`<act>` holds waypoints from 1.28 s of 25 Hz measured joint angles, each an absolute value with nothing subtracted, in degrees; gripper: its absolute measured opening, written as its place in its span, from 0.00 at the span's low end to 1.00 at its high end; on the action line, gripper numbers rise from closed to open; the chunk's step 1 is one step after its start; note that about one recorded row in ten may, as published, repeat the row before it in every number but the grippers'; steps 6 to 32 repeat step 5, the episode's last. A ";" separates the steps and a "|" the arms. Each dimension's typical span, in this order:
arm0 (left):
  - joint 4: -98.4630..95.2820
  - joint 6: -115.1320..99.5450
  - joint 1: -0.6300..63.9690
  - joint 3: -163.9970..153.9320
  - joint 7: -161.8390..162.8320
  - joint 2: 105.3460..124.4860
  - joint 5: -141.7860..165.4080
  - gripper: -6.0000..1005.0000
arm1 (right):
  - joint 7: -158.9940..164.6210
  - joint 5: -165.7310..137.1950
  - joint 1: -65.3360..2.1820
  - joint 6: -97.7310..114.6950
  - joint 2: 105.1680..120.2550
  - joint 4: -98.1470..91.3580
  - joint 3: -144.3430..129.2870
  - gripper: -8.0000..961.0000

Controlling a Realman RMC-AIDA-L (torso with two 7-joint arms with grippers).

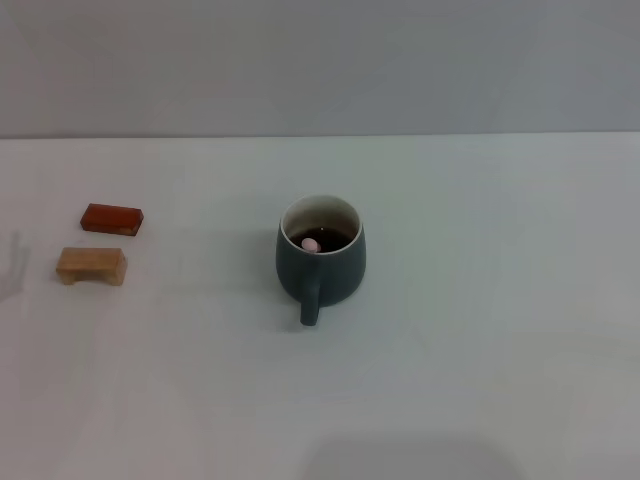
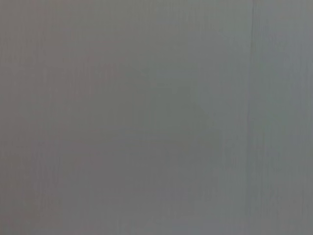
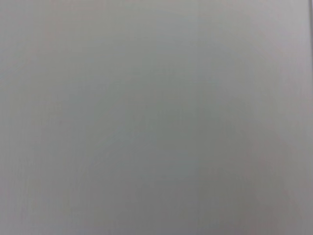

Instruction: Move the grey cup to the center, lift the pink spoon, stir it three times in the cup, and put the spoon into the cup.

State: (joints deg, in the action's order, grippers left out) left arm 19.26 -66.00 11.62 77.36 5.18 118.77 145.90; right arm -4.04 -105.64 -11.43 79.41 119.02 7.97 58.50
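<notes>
The grey cup (image 1: 320, 256) stands upright near the middle of the white table (image 1: 480, 330) in the head view, its stubby handle pointing toward me. Its inside is cream-white at the rim and dark lower down. The pale pink end of the pink spoon (image 1: 311, 244) shows inside the cup, low against the near-left wall; the rest of the spoon is hidden in the cup. Neither gripper shows in any view. Both wrist views show only plain grey surface.
A small reddish-brown block (image 1: 111, 218) lies at the left of the table. A small tan wooden block (image 1: 91, 266) sits just in front of it. The table's far edge meets a grey wall.
</notes>
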 joint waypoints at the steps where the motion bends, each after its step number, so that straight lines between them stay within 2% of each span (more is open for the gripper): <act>1: 19.25 -65.99 11.63 77.36 5.18 118.77 145.88 0.80 | -4.04 -105.64 -11.43 79.42 119.01 7.98 58.50 0.01; 32: 19.22 -65.76 11.65 77.48 5.19 118.77 145.84 0.80 | -4.05 -105.64 -11.57 79.48 118.93 7.94 58.52 0.01</act>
